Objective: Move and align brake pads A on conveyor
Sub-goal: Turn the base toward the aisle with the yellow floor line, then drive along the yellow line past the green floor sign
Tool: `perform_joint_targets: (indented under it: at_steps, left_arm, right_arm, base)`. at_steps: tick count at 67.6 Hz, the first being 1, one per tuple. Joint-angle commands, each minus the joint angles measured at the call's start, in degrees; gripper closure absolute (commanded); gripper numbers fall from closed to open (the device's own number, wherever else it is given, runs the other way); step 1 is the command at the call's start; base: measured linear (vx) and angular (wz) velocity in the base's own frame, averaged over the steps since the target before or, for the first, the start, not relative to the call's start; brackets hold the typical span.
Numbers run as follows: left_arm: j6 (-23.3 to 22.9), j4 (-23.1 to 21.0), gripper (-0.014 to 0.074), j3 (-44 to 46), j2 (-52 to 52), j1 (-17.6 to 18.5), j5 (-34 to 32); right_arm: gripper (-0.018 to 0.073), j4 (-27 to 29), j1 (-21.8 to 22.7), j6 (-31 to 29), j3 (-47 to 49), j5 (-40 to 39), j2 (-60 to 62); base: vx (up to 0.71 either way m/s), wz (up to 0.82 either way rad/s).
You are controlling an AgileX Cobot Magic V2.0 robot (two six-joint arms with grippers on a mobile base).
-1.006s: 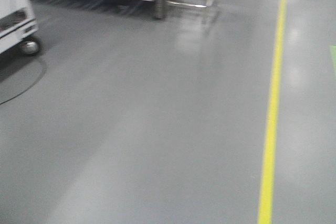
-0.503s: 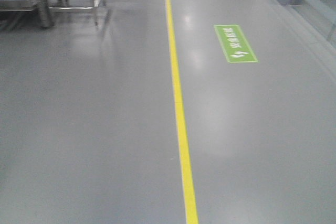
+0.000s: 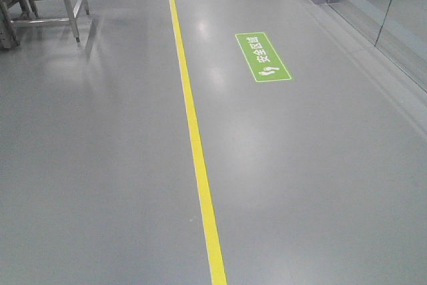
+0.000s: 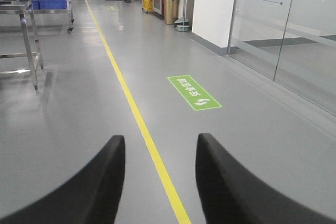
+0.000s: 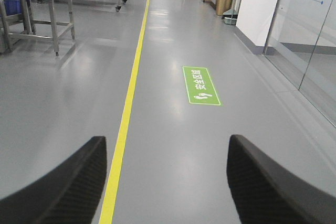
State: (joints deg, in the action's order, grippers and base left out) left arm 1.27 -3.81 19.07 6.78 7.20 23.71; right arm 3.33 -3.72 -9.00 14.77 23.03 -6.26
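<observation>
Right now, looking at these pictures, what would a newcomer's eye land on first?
The bright yellow line running up the grey floor, and just right of it the green floor sign with white characters. A steel frame stands at far left and a glass wall at far right. In both wrist views the black jaws stand apart, holding nothing.

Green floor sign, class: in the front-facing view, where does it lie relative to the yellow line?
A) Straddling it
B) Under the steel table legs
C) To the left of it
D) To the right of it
D: the green floor sign lies wholly to the right of the yellow line, with a gap between them.
</observation>
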Motion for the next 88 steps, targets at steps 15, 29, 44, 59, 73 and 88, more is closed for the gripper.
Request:
perform_joint_targets:
  at_steps: [15,29,44,59,73,88]
  left_arm:
    - [-0.2,-0.5,0.0297,1.3,0.8,0.2,-4.6]
    - [-0.2,-0.5,0.0297,1.3,0.8,0.2,-4.6]
    - [-0.2,-0.5,0.0297,1.3,0.8,0.2,-4.6]
    - [-0.2,-0.5,0.0297,1.3,0.8,0.2,-4.6]
    - [-0.2,-0.5,0.0297,1.3,0.8,0.2,-4.6]
    - [-0.2,-0.5,0.0297,1.3,0.8,0.2,-4.6]
  right_arm:
    - [0.0092,-0.3,0.2,0.1,1.5,-4.0,-0.6]
    - [0.0092,-0.3,0.2,0.1,1.5,-4.0,-0.6]
    - [0.0092,-0.3,0.2,0.1,1.5,-4.0,-0.6]
    - [0.0092,-0.3,0.2,0.1,1.5,-4.0,-0.6]
    - [0.0092,-0.3,0.2,0.1,1.5,-4.0,-0.6]
    - [0.0092,-0.3,0.2,0.1,1.5,-4.0,-0.6]
  base:
    - [0.38,0.04]
    - [0.50,0.17]
    - [0.52,0.15]
    - [0.53,0.10]
    - [0.58,0.03]
    - [0.61,-0.02]
